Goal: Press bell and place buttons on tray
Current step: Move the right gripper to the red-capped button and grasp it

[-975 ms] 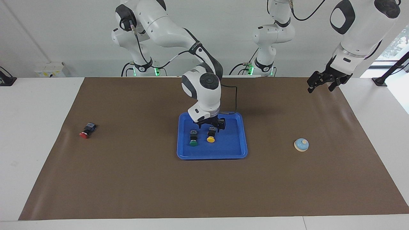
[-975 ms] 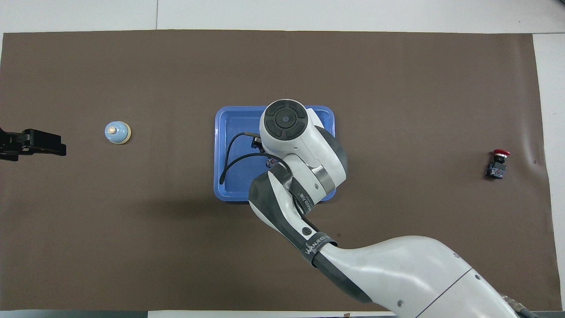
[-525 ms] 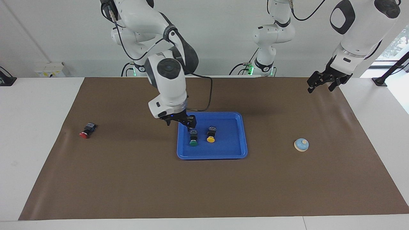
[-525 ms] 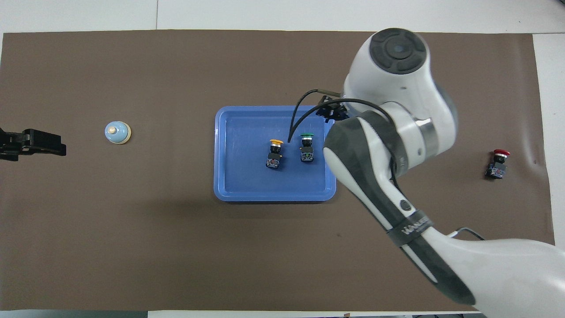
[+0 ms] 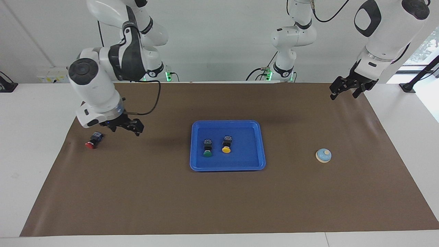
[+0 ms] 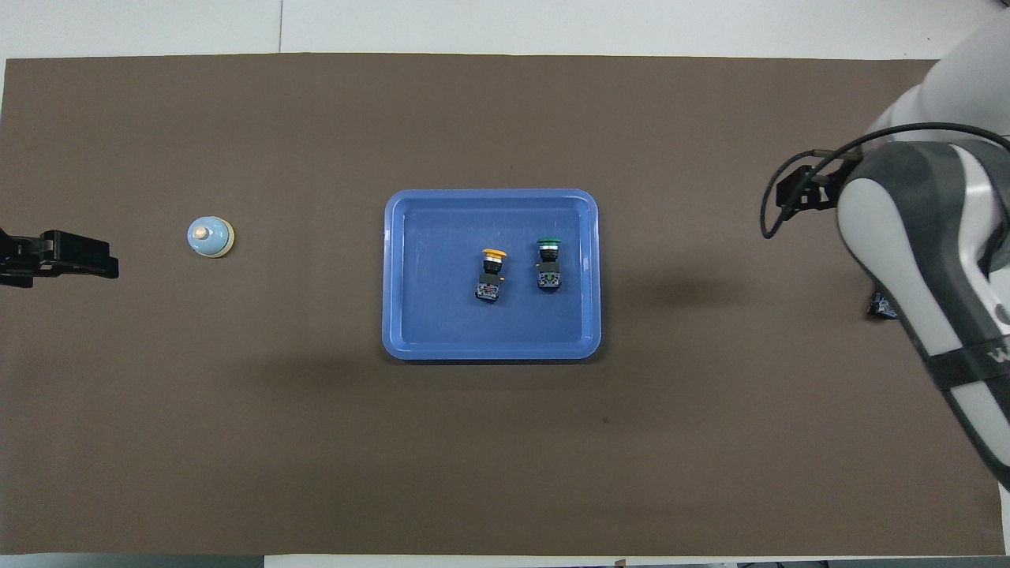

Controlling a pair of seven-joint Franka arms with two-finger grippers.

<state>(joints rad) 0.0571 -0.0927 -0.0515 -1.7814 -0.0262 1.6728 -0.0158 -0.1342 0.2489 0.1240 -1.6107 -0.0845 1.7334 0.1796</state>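
I have the table [image 5: 219,206] under its brown mat [image 5: 137,192], and the blue tray [image 5: 253,161] sits mid-mat with two of the buttons lying in it side by side: the green button [image 5: 207,148] and the yellow button [image 5: 226,144]. A second ago my right end effector [image 5: 125,127] was down in the tray over the yellow one; it has since swung off toward the right arm's end of the table and now hangs wide open and empty high up, still short of the red button [image 5: 93,140], which lies on the mat. So I judge the yellow drop done and red next. The left end effector [image 5: 348,90] waits, fingers spread and empty, above the middle of the mat's other end. The bell [image 5: 323,155] stands alone toward that end.
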